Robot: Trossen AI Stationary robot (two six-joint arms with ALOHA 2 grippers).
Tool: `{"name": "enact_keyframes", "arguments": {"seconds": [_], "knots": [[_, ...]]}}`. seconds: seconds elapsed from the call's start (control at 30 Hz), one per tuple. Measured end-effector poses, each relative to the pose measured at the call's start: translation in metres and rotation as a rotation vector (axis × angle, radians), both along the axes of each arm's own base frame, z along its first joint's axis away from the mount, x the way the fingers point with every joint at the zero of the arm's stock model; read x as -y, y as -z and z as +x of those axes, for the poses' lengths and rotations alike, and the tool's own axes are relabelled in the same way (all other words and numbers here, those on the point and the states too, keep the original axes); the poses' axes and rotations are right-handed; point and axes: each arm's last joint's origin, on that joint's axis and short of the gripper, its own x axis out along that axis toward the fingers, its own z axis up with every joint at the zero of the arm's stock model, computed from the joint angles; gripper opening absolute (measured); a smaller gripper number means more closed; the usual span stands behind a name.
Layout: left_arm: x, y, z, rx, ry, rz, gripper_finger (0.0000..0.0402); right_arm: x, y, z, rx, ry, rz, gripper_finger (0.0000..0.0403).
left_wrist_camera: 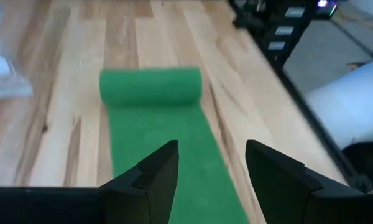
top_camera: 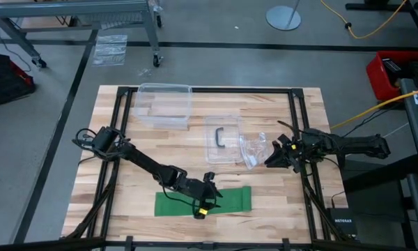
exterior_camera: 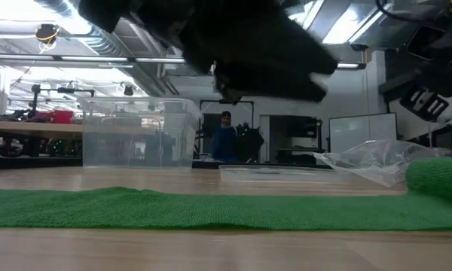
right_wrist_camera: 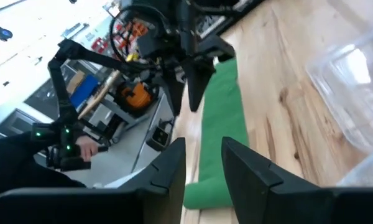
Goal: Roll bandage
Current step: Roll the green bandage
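Green bandage (top_camera: 230,200) flat on table (top_camera: 265,118), one end rolled. Left gripper (top_camera: 203,209) over strip, jaws part-open, empty. Right gripper (top_camera: 273,157) beside plastic bag (top_camera: 253,150), jaws part-open, empty.

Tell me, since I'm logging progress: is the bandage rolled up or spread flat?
Partly rolled: the bandage has a short roll at one end, and the remaining strip lies flat on the table.

clear bin (top_camera: 164,104), lid (top_camera: 223,139), plastic bag (top_camera: 254,150).
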Motion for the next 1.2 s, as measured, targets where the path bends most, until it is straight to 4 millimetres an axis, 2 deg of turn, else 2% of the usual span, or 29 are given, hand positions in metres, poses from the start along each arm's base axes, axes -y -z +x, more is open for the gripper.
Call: {"name": "enact_keyframes", "arguments": {"seconds": [0.17,0.33,0.53,0.73,0.9,1.03,1.2], "knots": [[0.000,0.003,-0.002,-0.049,-0.027,-0.030,0.0180,-0.001,-0.001,0.004,-0.061,-0.023,0.023,0.0108],[0.000,0.006,-0.004,-0.089,-0.044,-0.045,0.0180,-0.002,-0.013,0.009,-0.086,-0.049,0.038,0.0108],[0.005,0.014,-0.013,-0.202,-0.076,-0.071,0.0180,-0.005,-0.023,0.017,-0.183,-0.106,0.135,0.0108],[0.008,0.014,-0.014,-0.185,-0.037,-0.027,0.0180,-0.018,-0.013,0.026,-0.324,-0.178,0.132,0.0108],[-0.003,0.008,-0.003,-0.074,-0.014,0.022,0.0180,-0.027,-0.001,0.032,-0.418,-0.184,0.093,0.0108],[-0.013,0.012,0.012,-0.007,-0.022,0.040,0.0180,-0.028,0.003,0.035,-0.445,-0.168,0.064,0.0108],[-0.008,0.019,0.040,0.040,0.059,0.126,0.0180,-0.028,0.004,0.036,-0.429,-0.159,0.029,0.0108]]}}
